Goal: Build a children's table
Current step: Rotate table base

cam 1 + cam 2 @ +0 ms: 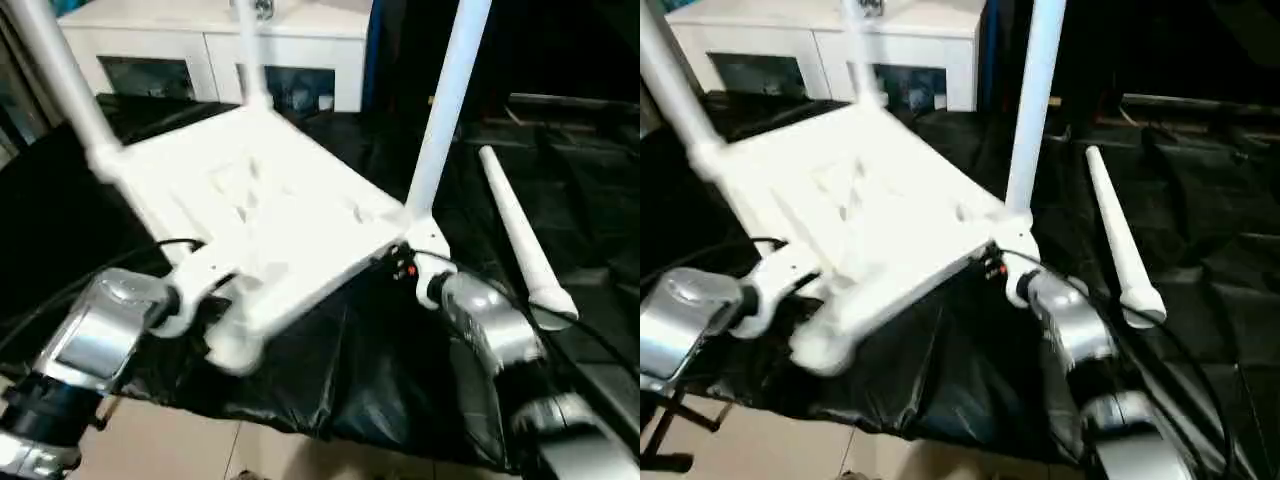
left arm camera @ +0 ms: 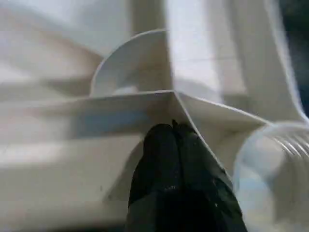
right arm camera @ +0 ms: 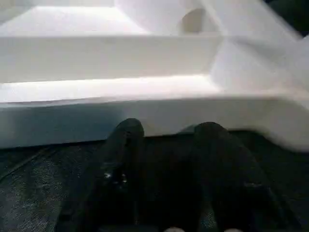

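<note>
Tabletop lies upside down, ribbed underside up, tilted, on the black-covered work table. Three legs stand up from its corner sockets: one at the far left corner, one at the far corner, one at the right corner.

L gripper has its fingertips pressed together, tips up against a thin rib of the underside; can't tell if anything is nipped btwn them. Just beside it is the near corner socket, open and w/o a leg; in the head views that socket sits just below and to the robot's right of the L hand.

R gripper has its fingers spread apart, holding nothing, tips right at the tabletop's side edge, low over the black cover. In the head views the R gripper sits at the foot of the right-corner leg.

Fourth leg lies loose on the black cover, to the R gripper's outer side, apart from the tabletop, wide end nearer the robot.

White glass-door cabinet stands beyond the work table.
</note>
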